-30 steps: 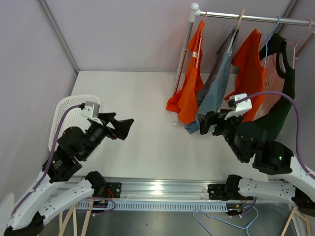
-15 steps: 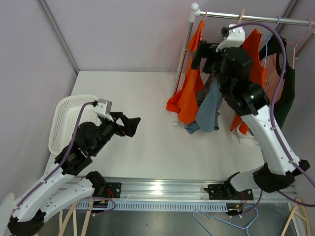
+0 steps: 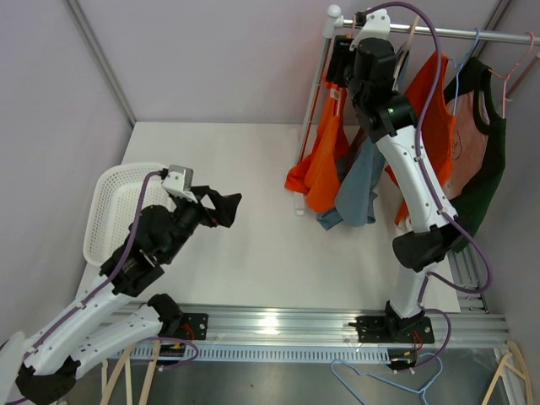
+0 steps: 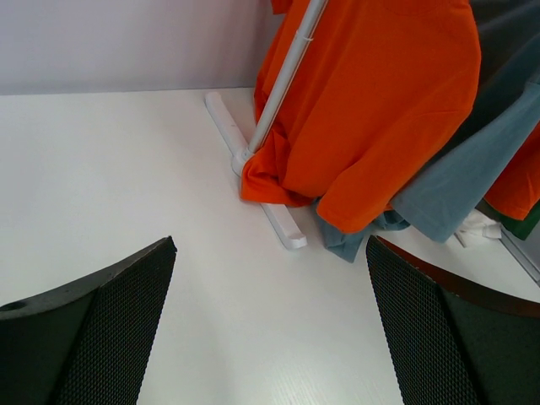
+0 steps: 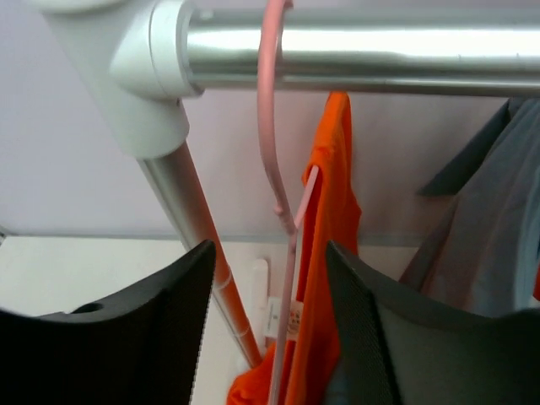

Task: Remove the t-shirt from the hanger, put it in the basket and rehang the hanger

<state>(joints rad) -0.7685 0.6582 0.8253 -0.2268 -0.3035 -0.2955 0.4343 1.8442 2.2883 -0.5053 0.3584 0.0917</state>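
From above, four garments hang at the upper right; the right end effector point(image 3: 342, 61) is beside the leftmost, an orange cotton t-shirt point(image 3: 325, 160). Left wrist: the left end effector point(image 4: 270, 245) gapes, with the t-shirt at upper right, well apart. Right wrist: half open and closing, with one thin pink plastic hanger point(image 5: 272, 126) showing in its gap.

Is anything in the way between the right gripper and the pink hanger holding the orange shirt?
No, nothing visible. The pink hanger, carrying the orange shirt, hangs from the rail straight ahead of the closing right gripper.

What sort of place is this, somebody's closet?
Probably a staged test booth rather than a home closet: a clothes rail hung with shirts and a white basket stand on a white table, boxed in by plain panels.
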